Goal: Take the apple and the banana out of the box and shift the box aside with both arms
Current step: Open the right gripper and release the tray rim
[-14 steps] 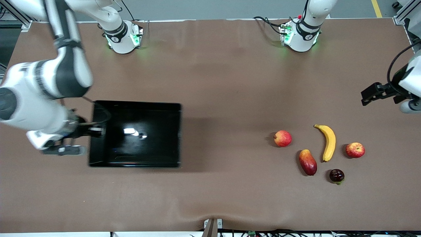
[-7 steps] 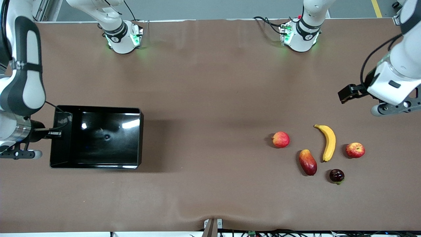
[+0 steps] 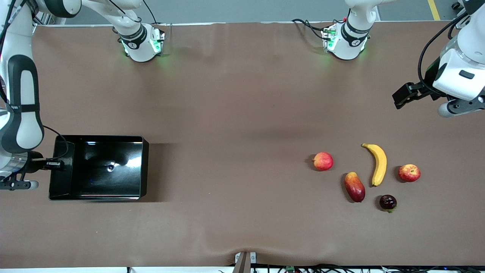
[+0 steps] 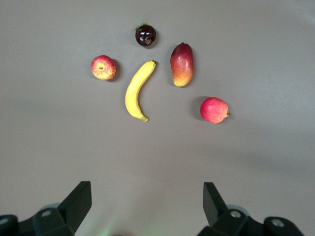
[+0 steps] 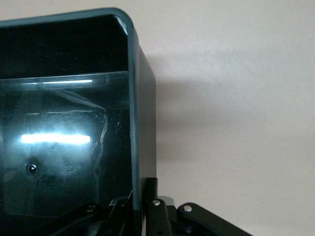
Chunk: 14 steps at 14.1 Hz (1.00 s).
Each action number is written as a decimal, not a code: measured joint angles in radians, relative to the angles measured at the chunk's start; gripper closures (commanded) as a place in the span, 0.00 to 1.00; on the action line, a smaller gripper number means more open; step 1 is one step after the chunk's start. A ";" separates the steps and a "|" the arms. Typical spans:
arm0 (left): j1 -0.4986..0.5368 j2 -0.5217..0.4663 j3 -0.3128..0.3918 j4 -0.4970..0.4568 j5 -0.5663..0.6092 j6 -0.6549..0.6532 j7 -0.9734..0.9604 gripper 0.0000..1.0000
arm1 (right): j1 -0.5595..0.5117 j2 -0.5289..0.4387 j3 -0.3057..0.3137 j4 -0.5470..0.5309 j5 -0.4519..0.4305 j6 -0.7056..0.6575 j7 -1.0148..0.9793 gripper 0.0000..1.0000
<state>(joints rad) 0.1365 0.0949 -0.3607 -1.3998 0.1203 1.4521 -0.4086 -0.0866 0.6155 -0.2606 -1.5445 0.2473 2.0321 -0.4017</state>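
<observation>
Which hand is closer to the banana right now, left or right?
Left. The left hand hangs open over bare table toward the left arm's end, near the banana. The right hand grips the box wall at the right arm's end.

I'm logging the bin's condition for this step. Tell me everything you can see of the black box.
The box is a shallow, open-top rectangular bin of glossy black plastic with low walls and rounded corners. Nothing is inside; its floor mirrors the lights. It is held just above the surface toward the right arm's end of the table. The right gripper is shut on the wall at that end.
</observation>
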 measured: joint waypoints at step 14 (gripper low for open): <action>-0.151 -0.190 0.234 -0.254 -0.086 0.131 0.181 0.00 | 0.011 -0.062 0.020 -0.101 0.055 0.089 -0.089 0.00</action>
<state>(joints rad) -0.0140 -0.0952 -0.1264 -1.6541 0.0346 1.5833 -0.2274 -0.0757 0.5533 -0.2403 -1.6453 0.3022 2.1212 -0.4908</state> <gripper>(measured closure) 0.000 0.172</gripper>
